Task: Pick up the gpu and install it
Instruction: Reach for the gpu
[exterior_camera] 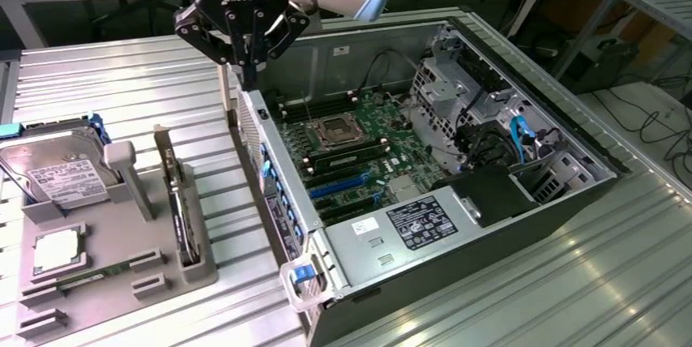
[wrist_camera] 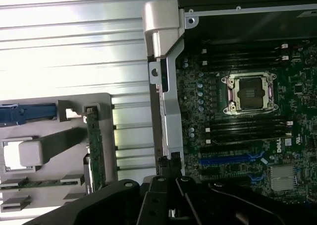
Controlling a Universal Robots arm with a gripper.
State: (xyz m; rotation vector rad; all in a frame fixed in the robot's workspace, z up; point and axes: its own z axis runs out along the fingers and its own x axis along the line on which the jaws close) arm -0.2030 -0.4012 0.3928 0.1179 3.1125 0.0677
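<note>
The gpu (exterior_camera: 177,201) stands on its long edge in a slot of the grey holder (exterior_camera: 108,225), at the exterior view's left of the open computer case (exterior_camera: 433,160). It shows as a thin green-edged strip, the gpu (wrist_camera: 94,145), in the wrist view. My gripper (exterior_camera: 251,78) hangs above the case's rear wall, apart from the card and farther back than it. Its fingers (wrist_camera: 171,185) are shut together with nothing between them. Blue expansion slots (exterior_camera: 340,189) lie bare on the motherboard.
The holder also carries a silver hard drive (exterior_camera: 60,173), a square CPU chip (exterior_camera: 60,250) and a memory stick (exterior_camera: 87,278). Inside the case are the CPU socket (wrist_camera: 250,91), drive cages (exterior_camera: 459,87) and a power supply (exterior_camera: 416,221). The ribbed metal table (exterior_camera: 130,87) surrounds everything.
</note>
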